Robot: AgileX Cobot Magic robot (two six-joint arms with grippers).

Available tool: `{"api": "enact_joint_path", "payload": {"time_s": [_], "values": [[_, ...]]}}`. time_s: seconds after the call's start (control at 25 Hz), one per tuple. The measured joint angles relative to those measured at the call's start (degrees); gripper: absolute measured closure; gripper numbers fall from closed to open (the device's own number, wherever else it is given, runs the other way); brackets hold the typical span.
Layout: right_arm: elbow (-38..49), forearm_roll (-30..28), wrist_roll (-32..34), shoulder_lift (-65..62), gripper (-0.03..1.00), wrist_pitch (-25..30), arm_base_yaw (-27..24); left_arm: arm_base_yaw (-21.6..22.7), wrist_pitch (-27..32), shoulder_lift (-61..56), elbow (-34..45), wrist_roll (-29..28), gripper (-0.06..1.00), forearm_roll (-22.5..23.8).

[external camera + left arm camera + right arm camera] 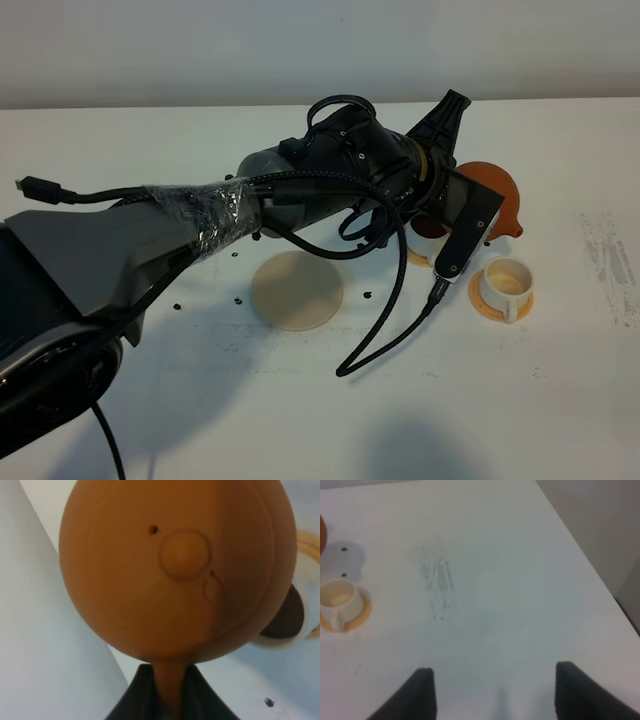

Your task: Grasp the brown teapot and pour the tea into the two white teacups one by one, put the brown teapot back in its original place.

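Brown teapot (175,570) I'm clamping in left claw (169,690), tipping toward empty cup (282,615); overtilting is risking overflow. Right claw (492,690) gaping.

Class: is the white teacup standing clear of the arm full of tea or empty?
Empty: the teacup shows a pale, bare inside in both the exterior and right wrist views, with no dark liquid.

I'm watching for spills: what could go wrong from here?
The teapot is tilted, spout down, but the spout seems short of the empty near cup; a pour could hit the table. The far cup, holding dark tea, sits right beside the teapot and could be bumped.
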Motion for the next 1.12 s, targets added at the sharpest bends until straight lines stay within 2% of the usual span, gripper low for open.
{"api": "enact_joint_path", "payload": {"time_s": [0.24, 0.56, 0.84, 1.12], "values": [[0.0, 0.0, 0.0, 0.0, 0.45, 0.0, 0.0, -0.57, -0.11, 0.0, 0.0, 1.18, 0.85, 2.95], [0.0, 0.0, 0.0, 0.0, 0.45, 0.0, 0.0, -0.72, 0.04, 0.0, 0.0, 6.05, 0.85, 3.51], [0.0, 0.0, 0.0, 0.0, 0.45, 0.0, 0.0, -0.87, -0.02, 0.0, 0.02, 6.38, 0.85, 7.88], [0.0, 0.0, 0.0, 0.0, 0.45, 0.0, 0.0, -1.71, -0.14, 0.0, 0.02, 6.45, 0.85, 10.32]]}}
